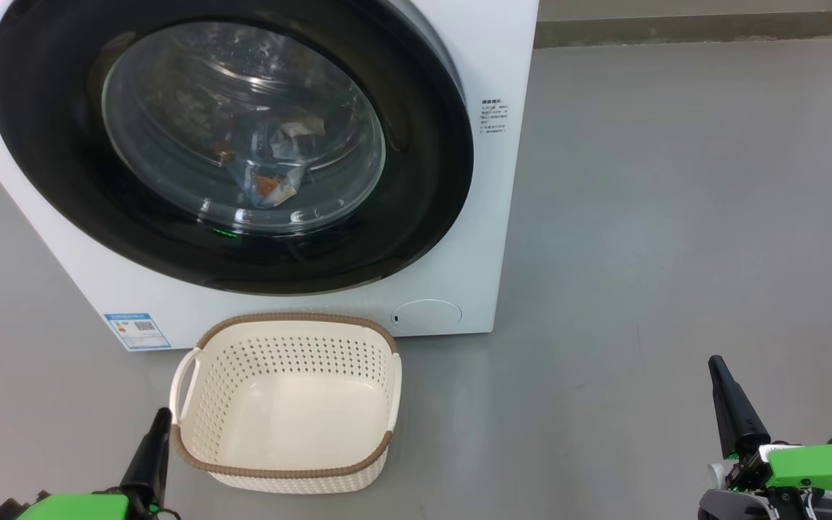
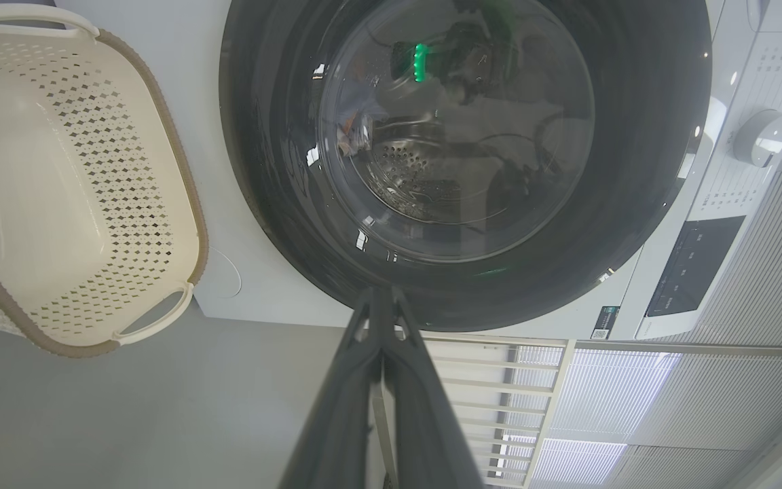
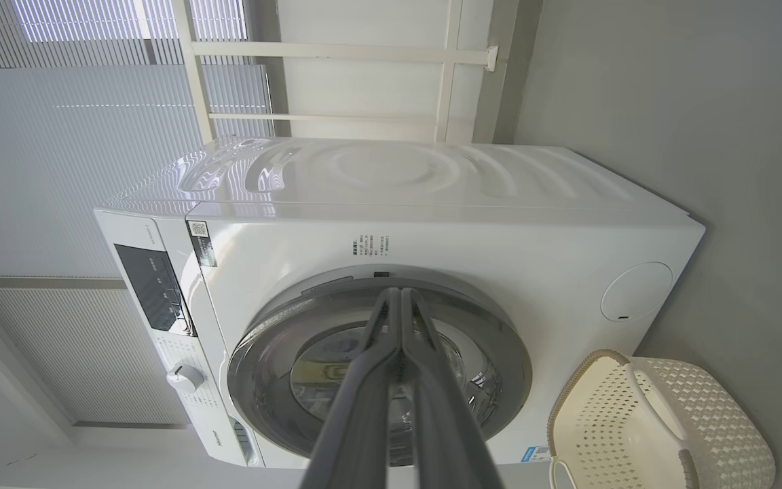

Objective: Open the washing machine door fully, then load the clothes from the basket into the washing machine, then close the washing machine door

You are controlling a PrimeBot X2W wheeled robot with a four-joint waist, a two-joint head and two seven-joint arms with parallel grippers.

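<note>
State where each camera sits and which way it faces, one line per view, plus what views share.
Head view: on the head, looking down at the shut washing machine door and the basket before it; left tool and right tool at bottom corners.
Left wrist view: on the left wrist, facing the door along its shut tool.
Right wrist view: on the right wrist, facing the washing machine along its shut tool.
Shared: all three show door and basket.
</note>
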